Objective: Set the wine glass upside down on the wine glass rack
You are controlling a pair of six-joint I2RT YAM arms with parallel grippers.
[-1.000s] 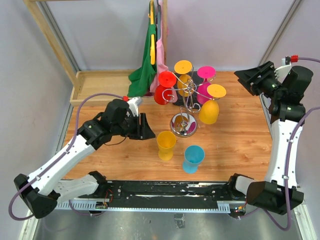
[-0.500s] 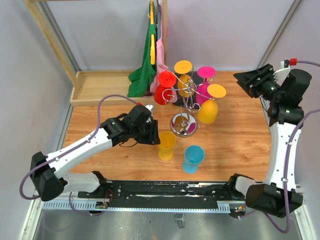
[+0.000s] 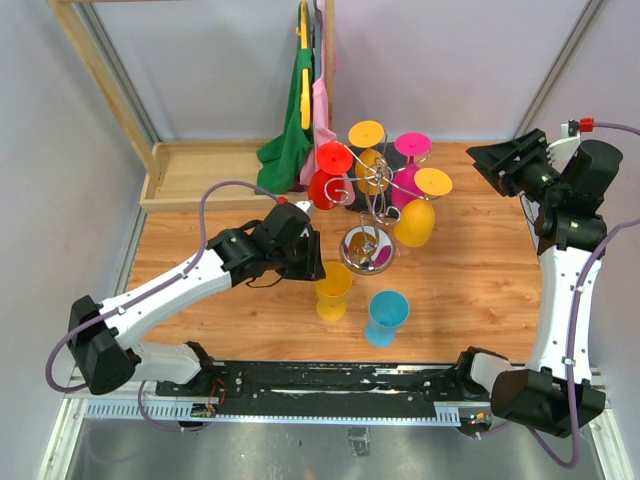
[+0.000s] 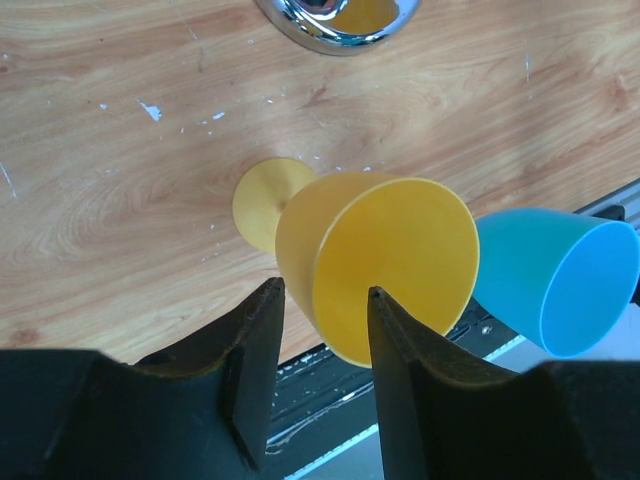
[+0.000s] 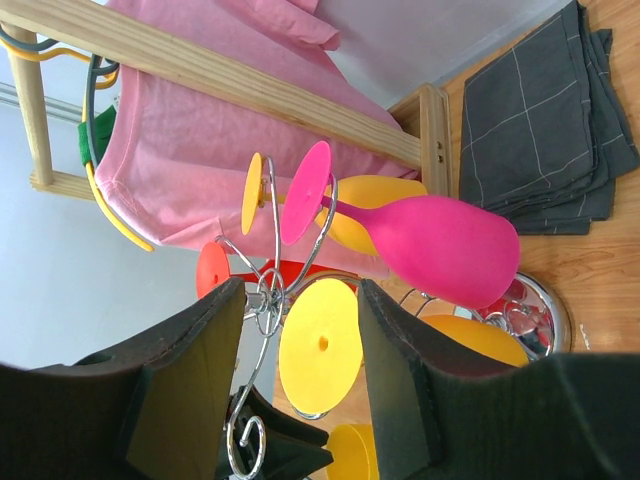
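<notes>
No text, label, brand, number or sign can be read on the wine glasses (image 3: 332, 290), the wine glass rack (image 3: 366, 250), the hanging clothes (image 3: 290, 140) or the table (image 3: 470, 290).

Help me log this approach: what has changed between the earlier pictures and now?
The left gripper swung in from the table's left side to the upright yellow wine glass. Its fingers are open at the bowl, and nothing is gripped yet. The right gripper hardly moved and is open and empty. The yellow glass, the blue wine glass and the wine glass rack stayed put.
</notes>
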